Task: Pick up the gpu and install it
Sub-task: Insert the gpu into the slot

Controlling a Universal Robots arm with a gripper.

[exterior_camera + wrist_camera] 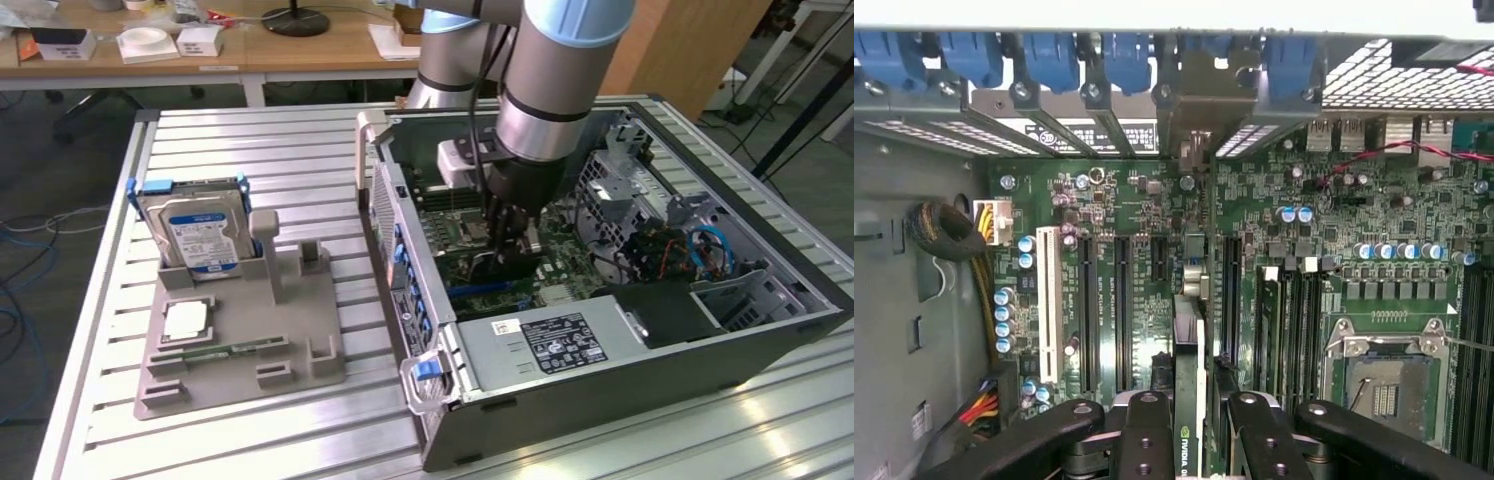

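My gripper reaches down into the open computer case, over the motherboard. In the wrist view the gripper is shut on the gpu, a thin green card seen edge-on between the black fingers. The card runs away from the camera toward the rear slot openings, and its silver bracket end is near the blue latches. It hangs upright over the motherboard, between the black expansion slots. I cannot tell whether its edge touches a slot.
A grey holder on the exterior view's left carries a silver hard drive, a chip and a RAM stick. Inside the case are a power supply, an empty CPU socket and cable bundles.
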